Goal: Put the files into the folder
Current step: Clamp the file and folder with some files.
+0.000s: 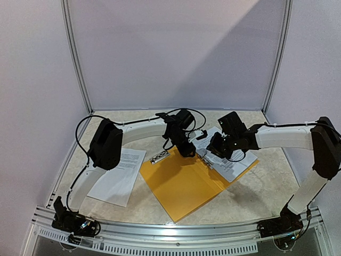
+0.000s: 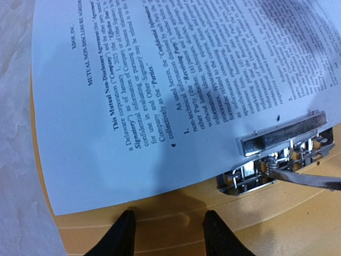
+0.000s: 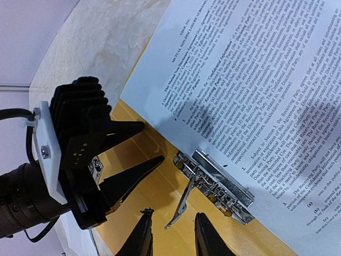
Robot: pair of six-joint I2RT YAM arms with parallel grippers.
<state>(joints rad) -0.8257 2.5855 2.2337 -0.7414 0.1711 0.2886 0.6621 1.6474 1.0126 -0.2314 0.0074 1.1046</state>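
Folder [image 1: 184, 186]: lies open on the bench [image 1: 256, 197], ready to take sheets.
Files [image 1: 229, 160]: one sheet on the right flap, edge under the clip [image 3: 216, 184], lever raised; another [image 1: 118, 176] waits left.
Left claw [image 1: 186, 151]: open, empty, near the spine.
Right claw [image 3: 170, 234]: open, empty, beside the lever [image 3: 184, 202].

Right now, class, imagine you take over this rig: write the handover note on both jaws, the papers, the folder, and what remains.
Left gripper: jaws open, empty, over the flat orange-yellow plastic folder.
Right gripper: jaws open, empty, near the metal clip, its lever raised.
Done: one white printed paper sheet lies on the open folder at the clip.
Left: another white sheet remains on the table, left of the folder.
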